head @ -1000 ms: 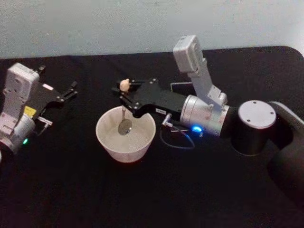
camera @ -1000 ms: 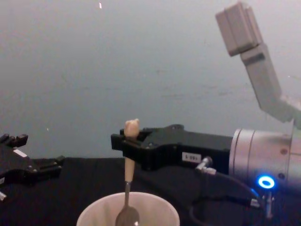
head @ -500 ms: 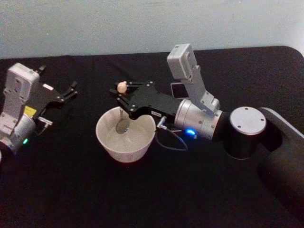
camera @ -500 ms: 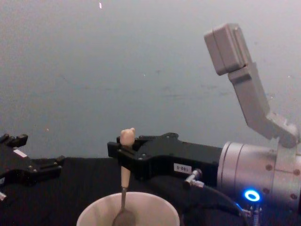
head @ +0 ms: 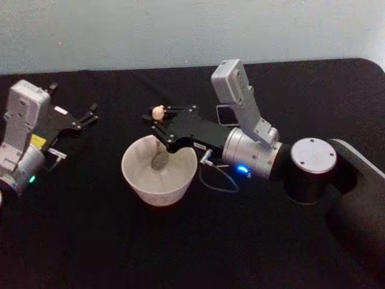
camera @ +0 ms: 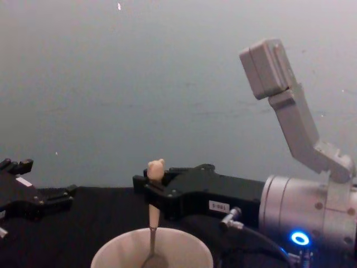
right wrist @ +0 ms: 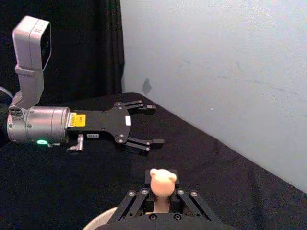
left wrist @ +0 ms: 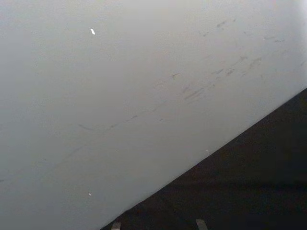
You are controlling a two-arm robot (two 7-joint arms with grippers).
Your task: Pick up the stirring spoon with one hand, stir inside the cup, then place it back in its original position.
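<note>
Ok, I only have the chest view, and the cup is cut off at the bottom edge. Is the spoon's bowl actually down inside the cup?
Observer: Yes. In the head view the stirring spoon has its metal bowl inside the cup, near the middle. The right gripper is shut on the handle just under the bear knob.
Operator: Where is the holder it goes back to?
Observer: The dark square holder stands on the table beyond the cup, toward the robot's right, partly hidden by the right arm.
Operator: And the left gripper?
Observer: The right wrist view shows the left gripper open and holding nothing, off to the cup's left.
</note>
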